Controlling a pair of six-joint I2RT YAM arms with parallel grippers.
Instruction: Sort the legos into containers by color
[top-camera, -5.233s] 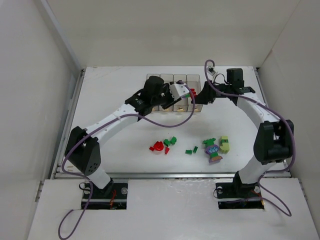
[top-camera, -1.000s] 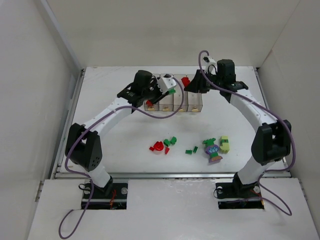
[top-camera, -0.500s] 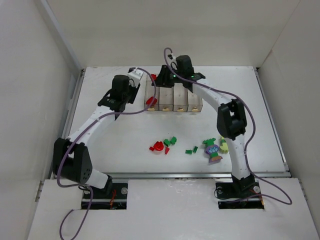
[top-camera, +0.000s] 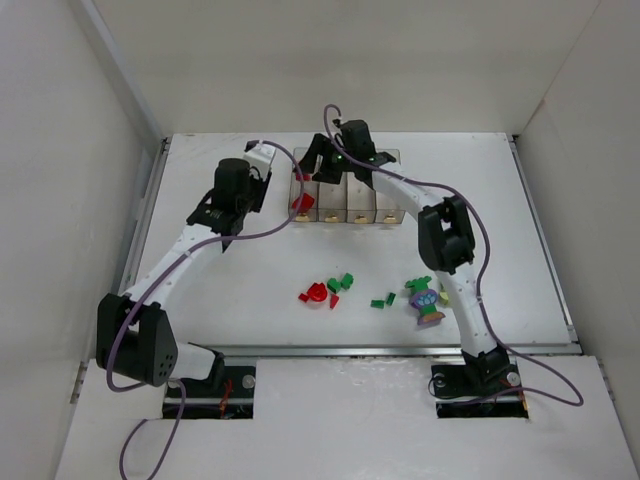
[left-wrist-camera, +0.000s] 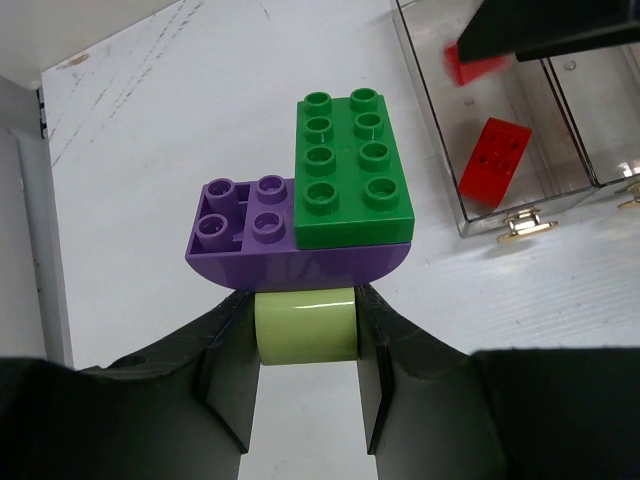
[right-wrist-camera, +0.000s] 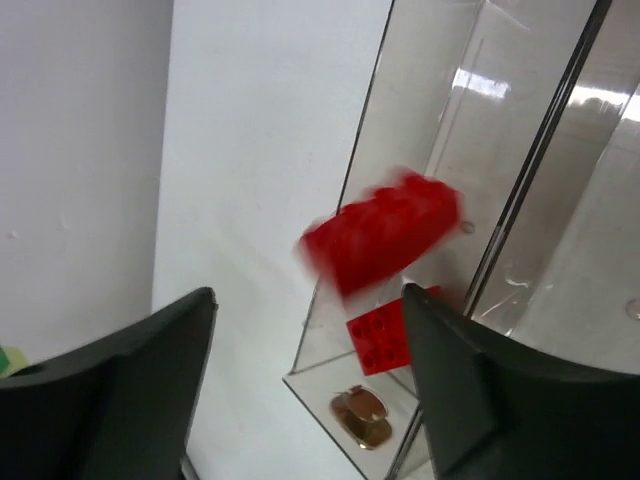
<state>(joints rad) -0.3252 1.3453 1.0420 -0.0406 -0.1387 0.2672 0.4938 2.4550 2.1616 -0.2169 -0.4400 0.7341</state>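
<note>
My left gripper (left-wrist-camera: 304, 305) pinches the lime-yellow brick (left-wrist-camera: 306, 335) under a purple brick (left-wrist-camera: 240, 225) and green brick (left-wrist-camera: 355, 185) just past my fingertips. My right gripper (right-wrist-camera: 308, 300) is spread, a blurred red brick (right-wrist-camera: 385, 232) loose between its fingers, above the clear bin (right-wrist-camera: 420, 90) holding a second red brick (right-wrist-camera: 380, 340), partly hidden

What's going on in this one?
The right gripper stands open over the end bin, with a blurred red brick dropping toward a second red brick lying inside. The left gripper holds a purple, green and lime clump beside the bins. Loose bricks wait unsorted.
</note>
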